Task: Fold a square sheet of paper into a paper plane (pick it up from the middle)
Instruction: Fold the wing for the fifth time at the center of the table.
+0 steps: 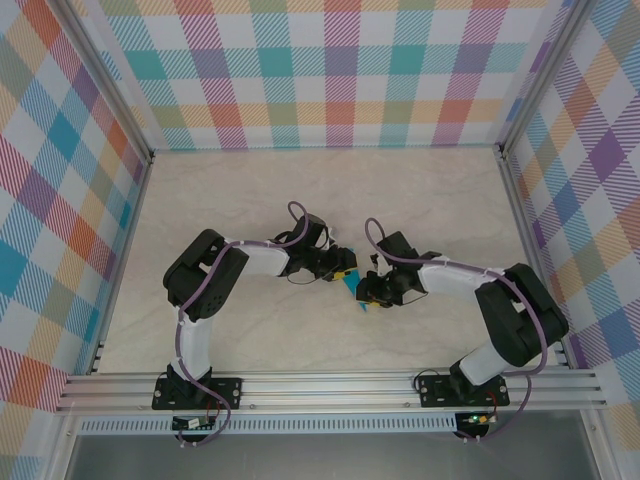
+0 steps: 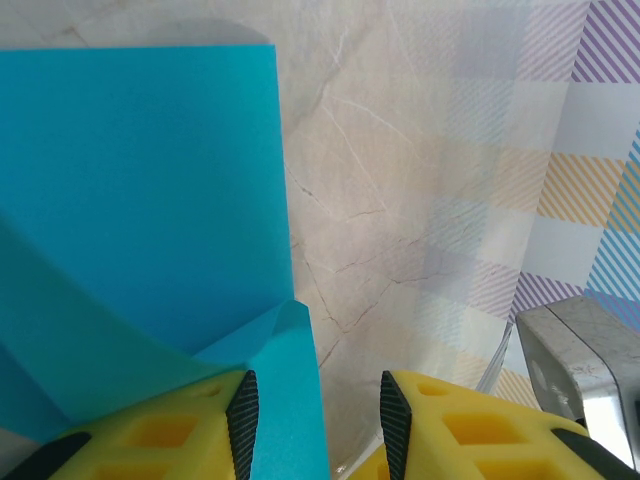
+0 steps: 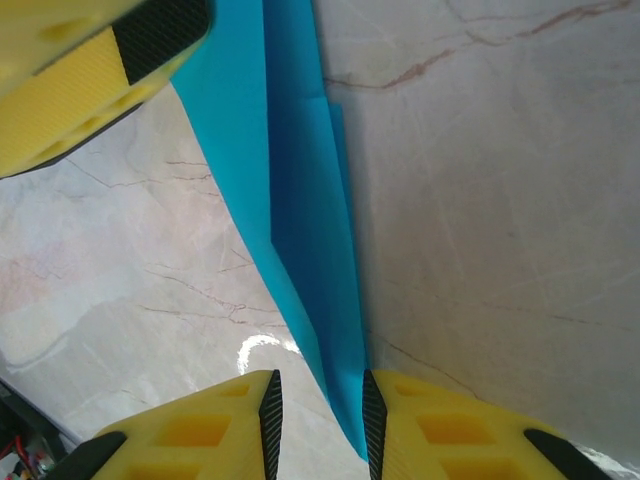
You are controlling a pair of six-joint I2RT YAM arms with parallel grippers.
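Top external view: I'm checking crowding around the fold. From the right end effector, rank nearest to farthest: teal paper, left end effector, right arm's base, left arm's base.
1. Teal paper, at the right end effector.
2. Left end effector, just beyond, up-left.
3. Right arm's base, near edge, right.
4. Left arm's base, near edge, left.

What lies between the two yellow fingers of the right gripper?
In the right wrist view, the folded teal-blue sheet of paper runs between the fingers of the right gripper, near one pad; bare marbled table shows beside it.
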